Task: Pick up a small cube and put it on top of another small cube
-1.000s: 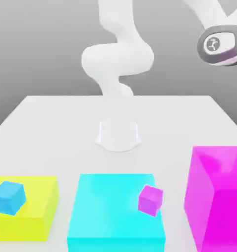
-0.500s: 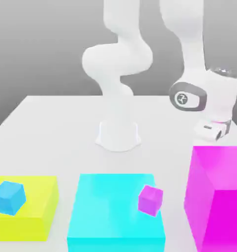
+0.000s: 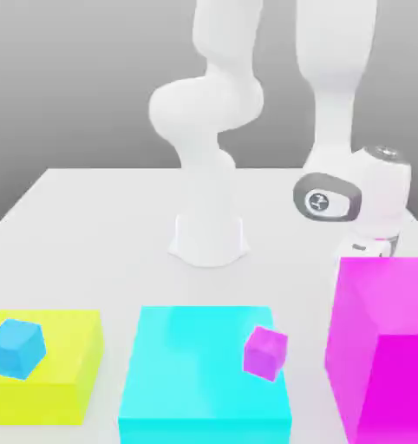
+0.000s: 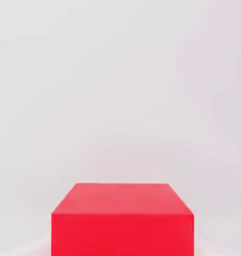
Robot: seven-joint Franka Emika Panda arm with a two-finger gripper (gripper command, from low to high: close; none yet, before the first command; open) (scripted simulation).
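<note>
- The white robot arm's gripper (image 3: 375, 250) is hanging low behind the tall magenta block (image 3: 382, 347) — fingers drawn together; whether they are clamping anything cannot be told.
- A red cube (image 4: 122, 220) is sitting close in front of the hand camera.
- The small purple cube (image 3: 265, 351) is resting on the cyan block (image 3: 195, 381), well apart from the hand.
- The small blue cube (image 3: 16, 348) is lying on the yellow block (image 3: 69, 364), farther off.

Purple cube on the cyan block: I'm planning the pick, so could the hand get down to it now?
Probably yes: the purple cube sits uncovered on the cyan block, while the hand is behind the magenta block.
</note>
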